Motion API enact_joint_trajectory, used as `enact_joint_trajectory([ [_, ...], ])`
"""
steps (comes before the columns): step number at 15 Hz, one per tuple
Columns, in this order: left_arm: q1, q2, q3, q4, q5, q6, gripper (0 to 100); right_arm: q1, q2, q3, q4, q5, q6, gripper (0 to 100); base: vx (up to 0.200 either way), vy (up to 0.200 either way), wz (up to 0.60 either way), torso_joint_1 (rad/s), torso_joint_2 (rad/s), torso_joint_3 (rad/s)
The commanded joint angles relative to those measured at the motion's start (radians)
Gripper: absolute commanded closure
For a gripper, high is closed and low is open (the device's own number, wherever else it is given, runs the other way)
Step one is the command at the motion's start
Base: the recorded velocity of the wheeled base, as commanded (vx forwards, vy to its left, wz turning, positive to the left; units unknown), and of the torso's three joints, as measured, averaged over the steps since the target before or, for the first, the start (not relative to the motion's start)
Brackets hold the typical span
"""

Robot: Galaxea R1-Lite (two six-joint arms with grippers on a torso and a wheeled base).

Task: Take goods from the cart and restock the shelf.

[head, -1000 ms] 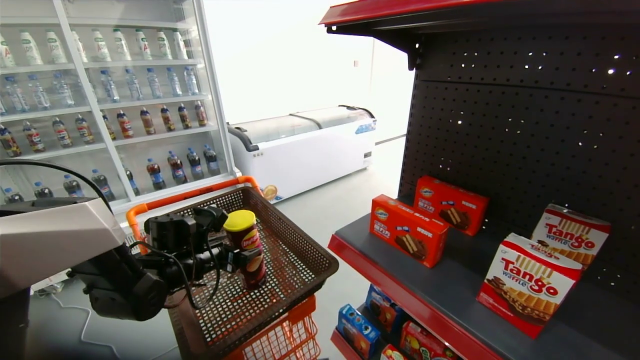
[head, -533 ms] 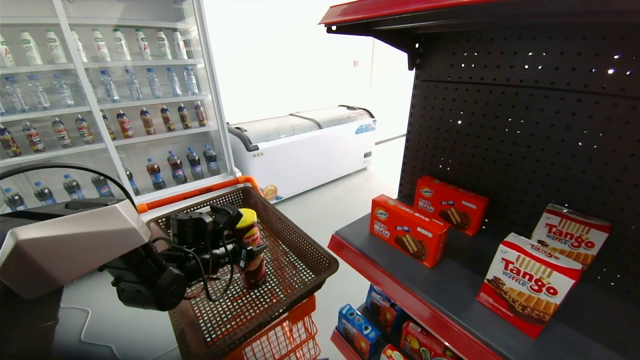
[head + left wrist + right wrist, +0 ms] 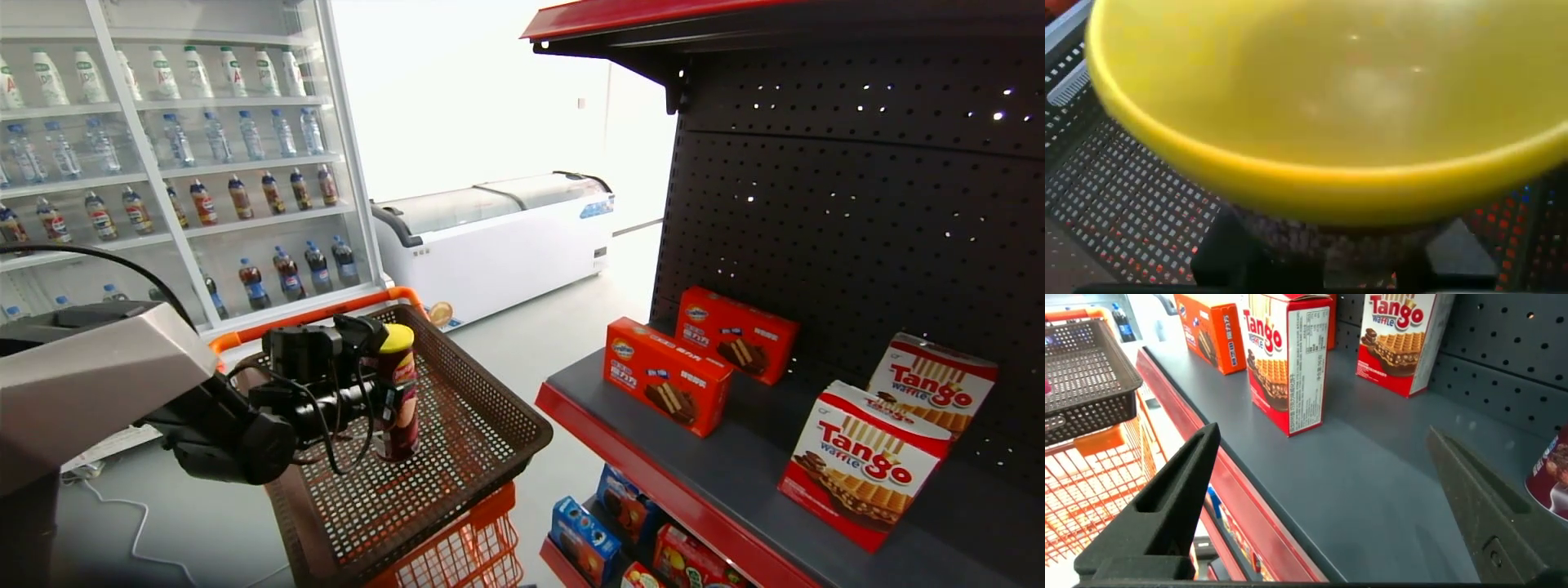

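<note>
Left tool [image 3: 390, 402] clamped round the chip can [image 3: 402, 371]: a tall dark red tube with a yellow lid, standing upright inside the brown cart basket [image 3: 482, 359], near its middle and well off the rims. Right tool [image 3: 1321, 437] gapes wide over the shelf [image 3: 1372, 490], where bare grey board lies behind the red front lip, beside the wafer boxes [image 3: 1290, 359].

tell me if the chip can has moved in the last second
Yes. The chip can, held in the left hand, has risen slightly: its yellow lid now stands nearer the level of the basket's far rim.
</note>
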Motion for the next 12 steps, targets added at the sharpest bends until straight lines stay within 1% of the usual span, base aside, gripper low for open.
enact_joint_trajectory([
  [1, -0.025, -0.160, -0.035, 0.077, -0.027, -0.046, 100, 0.000, 0.000, 0.000, 0.000, 0.001, 0.000, 0, 0.000, 0.000, 0.00, 0.000, 0.00, 0.000],
  [2, -0.060, -0.238, -0.050, 0.112, -0.060, -0.134, 100, 0.000, 0.000, 0.000, 0.000, 0.001, 0.000, 0, 0.000, 0.000, 0.00, 0.000, 0.00, 0.000],
  [3, -0.075, -0.292, -0.052, 0.117, -0.093, -0.158, 100, 0.000, 0.000, 0.000, 0.000, 0.001, 0.000, 0, 0.000, 0.000, 0.00, 0.000, 0.00, 0.000],
  [4, -0.103, -0.356, -0.038, 0.150, -0.195, -0.160, 100, 0.000, 0.000, 0.000, 0.000, -0.001, 0.000, 0, 0.000, 0.000, 0.00, 0.000, 0.00, 0.000],
  [5, -0.121, -0.405, -0.009, 0.178, -0.269, -0.152, 100, 0.000, 0.000, 0.000, 0.000, 0.001, 0.000, 0, 0.000, 0.000, 0.00, 0.000, 0.00, 0.000],
  [6, -0.148, -0.489, 0.062, 0.181, -0.278, -0.144, 100, 0.000, 0.000, 0.000, 0.000, 0.001, 0.000, 0, 0.000, 0.000, 0.00, 0.000, 0.00, 0.000],
  [7, -0.181, -0.565, 0.118, 0.186, -0.283, -0.150, 100, 0.000, 0.000, 0.000, 0.000, 0.001, 0.000, 0, 0.000, 0.000, 0.00, 0.000, 0.00, 0.000],
  [8, -0.194, -0.608, 0.149, 0.187, -0.289, -0.158, 100, 0.000, 0.000, 0.000, 0.000, -0.001, 0.000, 0, 0.000, 0.000, 0.00, 0.000, 0.00, 0.000],
  [9, -0.218, -0.658, 0.183, 0.183, -0.301, -0.170, 100, 0.000, 0.000, 0.000, 0.000, -0.001, 0.000, 0, 0.000, 0.000, 0.00, 0.000, 0.00, 0.000],
  [10, -0.275, -0.712, 0.220, 0.181, -0.320, -0.178, 100, 0.000, 0.000, 0.000, 0.000, 0.001, 0.000, 0, 0.000, 0.000, 0.00, 0.000, 0.00, 0.000],
  [11, -0.289, -0.732, 0.229, 0.186, -0.323, -0.178, 100, 0.000, 0.000, 0.000, 0.000, -0.001, 0.000, 0, 0.000, 0.000, 0.00, 0.000, 0.00, 0.000],
  [12, -0.312, -0.749, 0.226, 0.187, -0.370, -0.178, 100, 0.000, 0.000, 0.000, 0.000, -0.001, 0.000, 0, 0.000, 0.000, 0.00, 0.000, 0.00, 0.000],
])
